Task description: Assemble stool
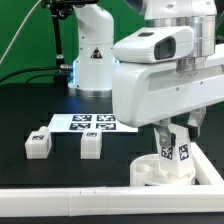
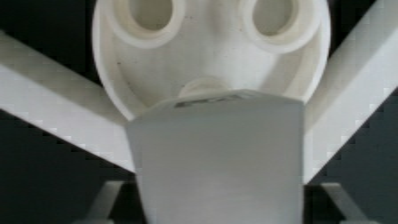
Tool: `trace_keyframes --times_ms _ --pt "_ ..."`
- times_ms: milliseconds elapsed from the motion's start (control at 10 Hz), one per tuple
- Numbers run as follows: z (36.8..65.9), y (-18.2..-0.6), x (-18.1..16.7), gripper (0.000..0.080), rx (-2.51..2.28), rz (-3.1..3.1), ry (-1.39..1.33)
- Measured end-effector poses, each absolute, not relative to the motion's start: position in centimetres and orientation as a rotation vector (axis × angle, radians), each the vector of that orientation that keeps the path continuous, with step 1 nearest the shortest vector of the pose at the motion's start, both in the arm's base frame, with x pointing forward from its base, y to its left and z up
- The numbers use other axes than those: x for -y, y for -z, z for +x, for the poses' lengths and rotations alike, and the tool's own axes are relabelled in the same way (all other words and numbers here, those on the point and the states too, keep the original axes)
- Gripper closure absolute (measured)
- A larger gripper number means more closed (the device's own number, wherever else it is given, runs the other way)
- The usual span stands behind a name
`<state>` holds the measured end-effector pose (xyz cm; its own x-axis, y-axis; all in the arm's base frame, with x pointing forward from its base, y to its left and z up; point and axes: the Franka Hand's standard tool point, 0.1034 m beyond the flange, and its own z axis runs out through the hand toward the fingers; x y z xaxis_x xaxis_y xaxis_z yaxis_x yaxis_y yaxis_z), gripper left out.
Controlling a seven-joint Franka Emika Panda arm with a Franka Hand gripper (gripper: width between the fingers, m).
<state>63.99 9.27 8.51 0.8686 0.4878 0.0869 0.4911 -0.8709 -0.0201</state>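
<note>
The stool's round white seat (image 1: 152, 172) lies on the black table near the front, at the exterior view's right. My gripper (image 1: 171, 135) is shut on a white block leg (image 1: 180, 152) with a tag, held upright with its lower end at the seat. In the wrist view the leg (image 2: 222, 150) fills the middle between my fingers (image 2: 112, 205), and the seat (image 2: 199, 62) with two round holes lies beyond it. Two more tagged legs (image 1: 38, 144) (image 1: 91, 145) lie on the table at the exterior view's left.
The marker board (image 1: 93, 122) lies flat behind the loose legs. A long white L-shaped bar (image 1: 60, 205) runs along the front edge and round the seat; its arms show in the wrist view (image 2: 45, 95). The robot base (image 1: 92, 60) stands at the back.
</note>
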Motion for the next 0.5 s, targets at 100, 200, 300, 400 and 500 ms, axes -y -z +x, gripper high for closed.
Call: trace_keyframes --times_ms 100,200,300,400,500 --pt "64.02 -8.47 -9.3 0.0459 0.631 -3.028 0.122" --pt "64.22 -8.43 -9.34 0.0459 0.454 -3.055 0.134" --pt "64.35 -8.41 -9.39 0.0459 0.28 -3.069 0.138" --pt "64.55 -8.39 -9.39 0.0459 0.105 -3.071 0.138" --pt "64.81 -8.4 -9.42 0.0459 -0.026 -3.067 0.143"
